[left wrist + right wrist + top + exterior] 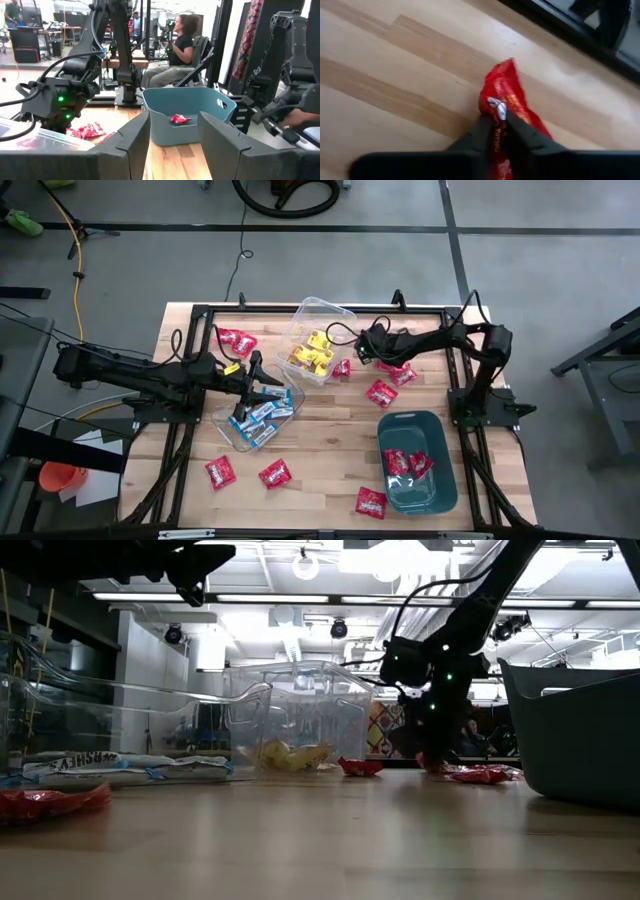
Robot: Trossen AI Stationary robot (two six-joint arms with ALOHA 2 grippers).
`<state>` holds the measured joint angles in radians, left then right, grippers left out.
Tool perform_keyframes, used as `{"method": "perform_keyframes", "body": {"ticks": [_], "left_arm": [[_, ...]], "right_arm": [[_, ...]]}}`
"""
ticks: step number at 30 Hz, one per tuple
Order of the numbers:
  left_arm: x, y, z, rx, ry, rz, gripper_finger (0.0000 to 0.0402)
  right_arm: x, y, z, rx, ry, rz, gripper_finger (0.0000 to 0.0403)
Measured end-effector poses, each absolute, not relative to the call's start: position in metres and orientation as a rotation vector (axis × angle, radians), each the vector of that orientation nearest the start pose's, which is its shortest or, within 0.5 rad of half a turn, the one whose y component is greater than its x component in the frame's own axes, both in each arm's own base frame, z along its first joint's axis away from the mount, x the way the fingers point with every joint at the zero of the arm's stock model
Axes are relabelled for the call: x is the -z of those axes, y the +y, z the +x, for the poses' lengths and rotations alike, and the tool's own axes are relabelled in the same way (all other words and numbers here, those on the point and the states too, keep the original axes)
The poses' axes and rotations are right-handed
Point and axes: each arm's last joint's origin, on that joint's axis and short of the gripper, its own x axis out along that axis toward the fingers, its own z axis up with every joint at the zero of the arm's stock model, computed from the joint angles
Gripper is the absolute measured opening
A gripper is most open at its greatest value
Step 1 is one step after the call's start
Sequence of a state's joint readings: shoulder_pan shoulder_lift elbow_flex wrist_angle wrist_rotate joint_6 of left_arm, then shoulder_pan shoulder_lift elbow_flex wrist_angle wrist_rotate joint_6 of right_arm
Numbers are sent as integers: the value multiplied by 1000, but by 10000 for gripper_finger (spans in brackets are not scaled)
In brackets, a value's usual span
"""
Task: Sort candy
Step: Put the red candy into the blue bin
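On the left side of the table [330,470], the left gripper [272,387] hangs over the clear tub [258,420] that holds blue-and-white candy [252,423]. Its fingers [132,145] are spread apart with nothing between them. Two red packets [221,471] lie on the wood in front of that tub, near the front edge, and another pair of red packets [237,341] sits near the back left corner.

Toward the middle stands a second clear tub [318,340], tilted, with yellow candy [312,355] in it. A single red candy [342,367] rests just beside its right wall.

Further right, the right gripper [368,351] reaches down low near the back of the table. Its fingers [485,132] are pinched onto a red packet [505,102] that lies on the wood. More red candy [382,392] lies near it.

At the front right, the teal bin [440,490] holds a few red pieces [408,464], and one more red piece [371,502] lies just outside its left corner.

Beyond the table, a seated person [177,50] shows in the room.
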<state>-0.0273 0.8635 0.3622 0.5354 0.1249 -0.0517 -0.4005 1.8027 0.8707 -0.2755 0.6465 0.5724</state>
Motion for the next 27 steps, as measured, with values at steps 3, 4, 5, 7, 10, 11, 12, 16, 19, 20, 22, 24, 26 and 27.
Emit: {"method": "perform_keyframes", "body": {"ticks": [3,4,5,7,10,11,12,16,19,20,22,24,26,27], "left_arm": [[-242,-9,188,153,-31,-50,154],[-242,-9,188,153,-31,-49,154],[-242,-9,188,153,-31,-49,154],[-242,-9,188,153,-32,-49,154],[-243,-9,188,153,-38,-48,154],[-243,-9,188,153,-38,-48,154],[-243,-9,188,153,-39,-48,154],[-243,-9,188,153,-40,-49,154],[-243,-9,188,153,-40,-49,154],[-243,-9,188,153,-39,-49,154],[-243,-9,188,153,-38,-65,154],[-243,-9,188,153,-37,-75,154],[-243,-9,188,153,-37,-75,154],[-243,-9,188,153,-37,-76,154]], "right_arm": [[-120,-126,278,1199,966,244,16],[-123,-122,278,1181,971,241,19],[-128,-116,278,1165,982,232,18],[-145,-104,280,1131,961,199,7],[-175,-83,279,1098,892,132,6],[-185,-75,277,1085,876,122,6],[-195,-67,275,1062,859,116,4],[-234,-29,263,889,777,124,3],[-254,6,252,634,747,192,2],[-259,18,248,534,745,216,2],[-266,43,240,344,761,271,2],[-270,69,232,192,775,332,1],[-271,93,224,106,785,386,1],[-271,103,220,79,795,413,1]]}}
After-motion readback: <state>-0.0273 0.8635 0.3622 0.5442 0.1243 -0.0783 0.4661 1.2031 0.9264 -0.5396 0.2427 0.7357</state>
